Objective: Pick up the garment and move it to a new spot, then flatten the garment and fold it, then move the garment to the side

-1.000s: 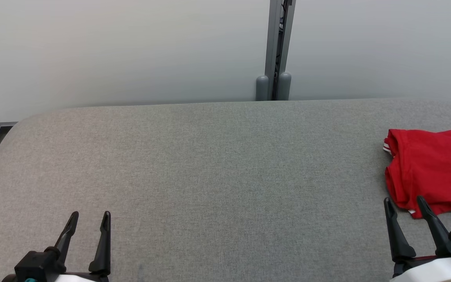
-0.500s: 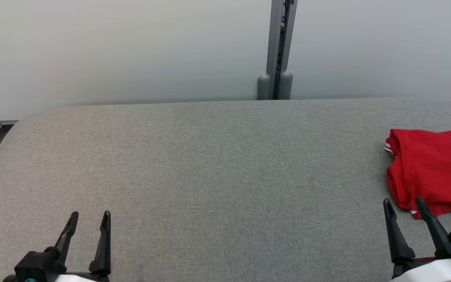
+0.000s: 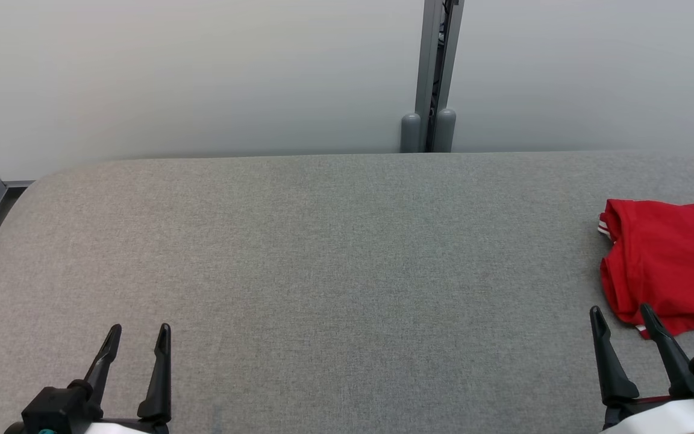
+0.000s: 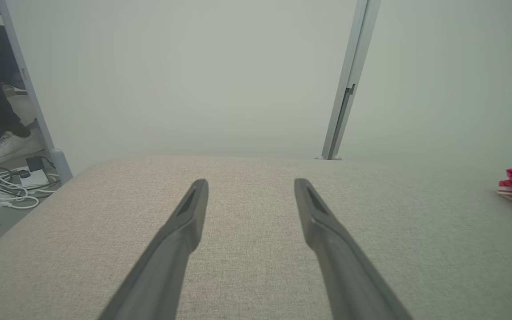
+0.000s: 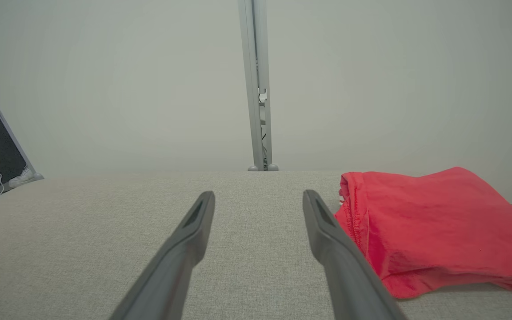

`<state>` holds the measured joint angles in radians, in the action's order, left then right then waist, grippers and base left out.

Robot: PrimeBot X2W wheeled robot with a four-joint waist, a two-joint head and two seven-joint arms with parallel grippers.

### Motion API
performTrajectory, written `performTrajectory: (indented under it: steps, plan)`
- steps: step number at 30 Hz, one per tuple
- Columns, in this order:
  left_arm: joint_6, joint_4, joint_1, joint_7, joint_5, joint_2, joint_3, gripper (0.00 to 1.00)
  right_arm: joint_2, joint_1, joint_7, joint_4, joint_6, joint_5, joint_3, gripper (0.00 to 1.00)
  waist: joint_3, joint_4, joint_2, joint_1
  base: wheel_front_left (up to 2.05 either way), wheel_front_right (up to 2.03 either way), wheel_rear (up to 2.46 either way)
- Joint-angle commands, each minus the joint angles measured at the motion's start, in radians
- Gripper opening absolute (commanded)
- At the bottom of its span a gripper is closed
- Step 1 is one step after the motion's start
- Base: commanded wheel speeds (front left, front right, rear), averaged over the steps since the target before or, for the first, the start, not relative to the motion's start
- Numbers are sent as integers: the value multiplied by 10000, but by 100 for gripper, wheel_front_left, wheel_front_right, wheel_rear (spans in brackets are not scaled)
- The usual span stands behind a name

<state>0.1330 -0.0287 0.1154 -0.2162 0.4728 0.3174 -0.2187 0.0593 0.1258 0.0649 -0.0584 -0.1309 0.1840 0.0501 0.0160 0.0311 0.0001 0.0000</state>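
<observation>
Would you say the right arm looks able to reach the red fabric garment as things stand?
Probably yes: the red fabric garment lies just ahead of the right arm, whose jaws stand open, with nothing lying between them.

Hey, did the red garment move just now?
No: the red garment and the grey post drift right together, so the camera turned.
</observation>
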Motion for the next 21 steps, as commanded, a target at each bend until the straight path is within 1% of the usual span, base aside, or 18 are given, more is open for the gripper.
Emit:
performTrajectory:
  steps: [1, 3, 4, 6, 13, 14, 21]
  plan:
    - [21, 9, -130, -30, 33, 73, -3, 100, -3, 54, 25, -80, 2, -35, 15, 100, -10, 9, -1, 0, 0, 0, 0]
    - [-3, 6, -131, 10, 38, 87, -30, 100, -9, 57, 25, -91, 2, -29, 13, 100, -30, 15, -1, 0, 0, 0, 0]
    - [-6, -29, 11, 12, 14, 44, -39, 0, -12, 21, 3, 23, 0, 8, -6, 0, -29, 15, -1, 0, 0, 0, 0]
    - [-7, -211, 71, 49, 28, -82, -88, 0, -56, 90, 3, 197, 0, 26, -24, 0, -29, 17, -1, 0, 0, 0, 0]
    - [-249, -384, -155, 402, 1182, -285, 278, 0, -31, -135, -40, 436, 0, 1462, -101, 0, -39, -2, -1, 0, 0, 0, 0]
    - [-249, -384, -155, 402, 1182, -285, 278, 0, -31, -135, -40, 436, 0, 1462, -101, 0, -39, -2, -1, 0, 0, 0, 0]
    - [-495, -627, -413, 738, 2234, -465, 625, 0, -6, -398, -96, 716, 0, 2772, -155, 0, -48, -20, -1, 0, 0, 0, 0]
